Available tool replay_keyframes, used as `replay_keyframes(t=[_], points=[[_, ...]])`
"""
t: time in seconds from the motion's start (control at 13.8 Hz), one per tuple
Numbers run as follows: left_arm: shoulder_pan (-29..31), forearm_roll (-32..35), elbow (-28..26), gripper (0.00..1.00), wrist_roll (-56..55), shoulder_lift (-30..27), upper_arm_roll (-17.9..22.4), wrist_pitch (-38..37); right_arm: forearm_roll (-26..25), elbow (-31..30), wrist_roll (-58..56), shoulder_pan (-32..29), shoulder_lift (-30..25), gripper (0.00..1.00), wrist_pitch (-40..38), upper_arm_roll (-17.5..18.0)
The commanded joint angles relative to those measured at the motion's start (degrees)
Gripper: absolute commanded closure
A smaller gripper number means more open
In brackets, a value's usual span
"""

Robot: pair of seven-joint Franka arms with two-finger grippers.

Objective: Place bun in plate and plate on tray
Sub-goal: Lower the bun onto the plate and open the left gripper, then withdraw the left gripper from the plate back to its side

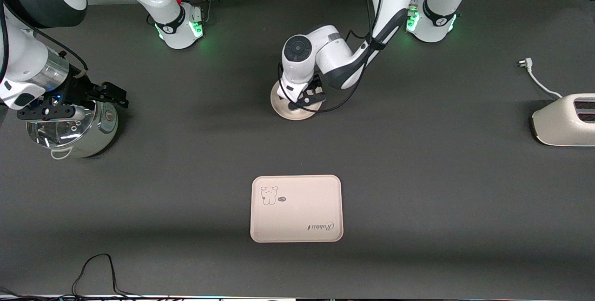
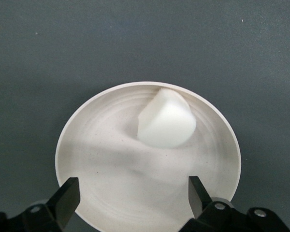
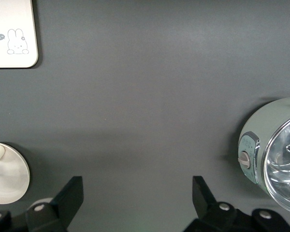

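Observation:
The round cream plate (image 1: 289,112) lies mid-table, nearer the arms' bases than the tray (image 1: 296,208). In the left wrist view the off-white bun (image 2: 166,121) lies in the plate (image 2: 106,164), off its centre. My left gripper (image 1: 307,99) hangs low over the plate, open and empty (image 2: 134,198), its fingers apart from the bun. The left hand hides the bun in the front view. The cream tray with the rabbit drawing is bare. My right gripper (image 1: 109,96) waits open and empty (image 3: 137,198) by the pale green cooker.
A pale green cooker (image 1: 74,129) stands at the right arm's end of the table, also in the right wrist view (image 3: 280,154). A white toaster (image 1: 565,120) with its plug cable (image 1: 534,75) sits at the left arm's end. A black cable (image 1: 97,268) loops at the table's near edge.

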Motion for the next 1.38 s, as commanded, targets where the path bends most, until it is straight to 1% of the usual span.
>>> replay_keyframes(t=[0.0, 0.15, 0.29, 0.44, 0.51, 0.65, 0.73, 0.8, 0.94, 1.09, 1.16, 1.31], points=[[-0.5, 0.7, -0.1, 0.00, -1.8, -1.6, 0.0, -1.5, 1.1, -1.2, 0.0, 0.0, -1.2, 0.00, 0.9, -0.2], [0.0, 0.7, 0.2, 0.00, -1.6, -3.0, 0.0, -2.8, 1.1, -1.1, 0.0, 0.1, -1.2, 0.00, 0.9, -0.2], [1.7, 0.9, 4.5, 0.00, -0.3, -4.7, 0.4, -11.2, 1.1, -1.2, 0.0, 0.0, -1.2, 0.00, 0.9, -0.2], [6.4, 0.7, 9.5, 0.00, 5.5, -6.8, 0.4, -19.6, 1.1, -1.2, 0.0, 0.0, -1.2, 0.00, 0.9, -0.2], [9.7, 0.5, 11.7, 0.00, 9.0, -7.7, 0.5, -22.4, 1.1, -1.2, 0.0, 0.0, -1.2, 0.00, 0.9, -0.2], [16.4, 0.8, 14.1, 0.00, 17.6, -9.1, 0.8, -25.2, 1.1, -1.3, 0.0, 0.0, -1.2, 0.00, 0.9, -0.2], [20.0, 1.4, 14.2, 0.00, 23.3, -10.5, 1.8, -25.3, 1.1, -1.4, 0.0, 0.0, -1.4, 0.00, 0.9, -0.2], [21.7, 2.6, 14.1, 0.00, 30.2, -12.2, 4.9, -25.4, 1.1, -1.6, 0.0, 0.1, -1.6, 0.00, 0.8, -0.2], [21.1, 2.7, 13.9, 0.00, 41.0, -15.0, 13.7, -26.3, 1.1, -1.6, 0.4, 0.1, -1.6, 0.00, 0.8, -0.2], [21.8, 2.6, 13.9, 0.00, 50.8, -17.3, 18.4, -29.2, 1.2, -2.0, 0.8, 0.3, -2.4, 0.00, 0.5, -0.2], [22.0, 2.1, 13.5, 0.00, 53.9, -19.0, 21.5, -30.7, 1.5, -3.2, 0.9, 0.3, -3.2, 0.00, 0.8, -0.2], [22.1, 2.0, 9.8, 0.00, 55.5, -24.7, 24.4, -31.4, 4.4, -3.9, 4.7, 1.2, -3.9, 0.00, 1.4, 0.3]])
